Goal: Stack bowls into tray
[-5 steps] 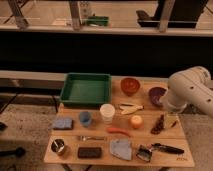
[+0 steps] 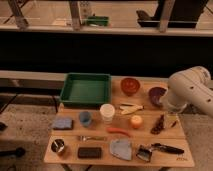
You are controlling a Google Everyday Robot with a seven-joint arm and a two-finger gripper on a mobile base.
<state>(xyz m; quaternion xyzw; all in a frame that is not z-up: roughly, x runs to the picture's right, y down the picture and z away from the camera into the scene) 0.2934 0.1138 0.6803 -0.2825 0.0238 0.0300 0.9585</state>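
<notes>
Change: Hardly anything is differing from half a second ago. The arm (image 2: 192, 90) is staying in almost the same place at the right end of the table (image 2: 165, 139), and neither bowl is showing any shift.
Meaning for the task: The stacking is looking not yet begun, since both bowls are sitting on the tabletop outside the tray.
Orange-red bowl (image 2: 130, 85): It is standing upright just right of the tray, at the back of the table.
Purple bowl (image 2: 157, 95): It is standing to the right of the orange-red one and slightly nearer the front, with the arm's bulk right beside it.
Tray (image 2: 85, 90): It is lying at the back left of the table, holding nothing.
Arm pose: The thick white arm is reaching in from the right edge and bending downward over the table's right side.
Gripper (image 2: 171, 112): It is hanging at the arm's lower end, just right of the purple bowl. Whether it is spread or pressed together cannot be told, and it is not seeming to carry anything.
Likely step: The arm is probably lining up on the purple bowl, the nearer of the two.
</notes>
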